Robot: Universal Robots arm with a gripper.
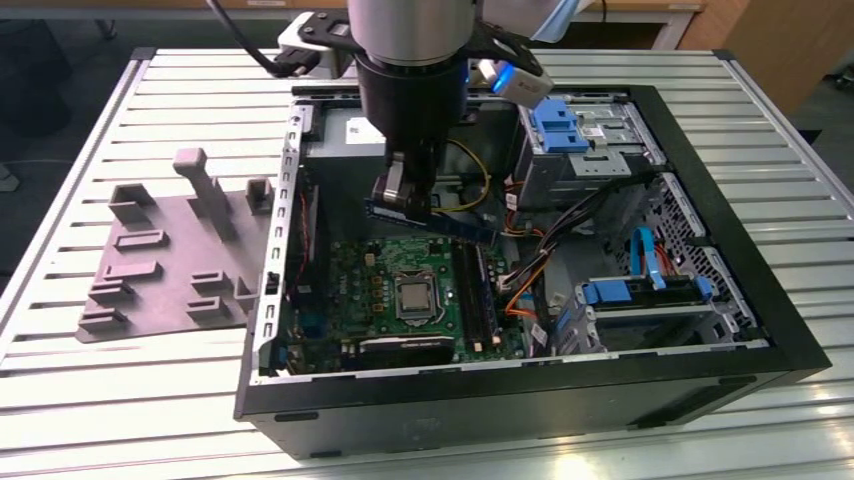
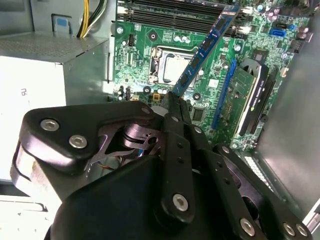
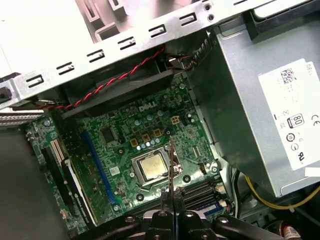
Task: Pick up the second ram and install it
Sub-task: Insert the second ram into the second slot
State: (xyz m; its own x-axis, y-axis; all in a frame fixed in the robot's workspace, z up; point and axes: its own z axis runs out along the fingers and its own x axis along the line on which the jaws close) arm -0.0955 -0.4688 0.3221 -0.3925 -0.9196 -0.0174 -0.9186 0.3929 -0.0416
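1. The second ram point(image 2: 205, 47) hangs above the green board point(image 2: 142, 47) inside the computer case point(image 1: 534, 400), pinched partway along its length by the closed gripper point(image 2: 173, 99).
2. We judge pickup done and installing in hand.
3. Seating calls for lining it along a black slot point(image 2: 165, 15); it sits askew.

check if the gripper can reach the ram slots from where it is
Probably yes. The gripper, shut on the ram, hangs over the open case, and the slots lie uncovered below it; the orange cables seem to run beside them, not across.
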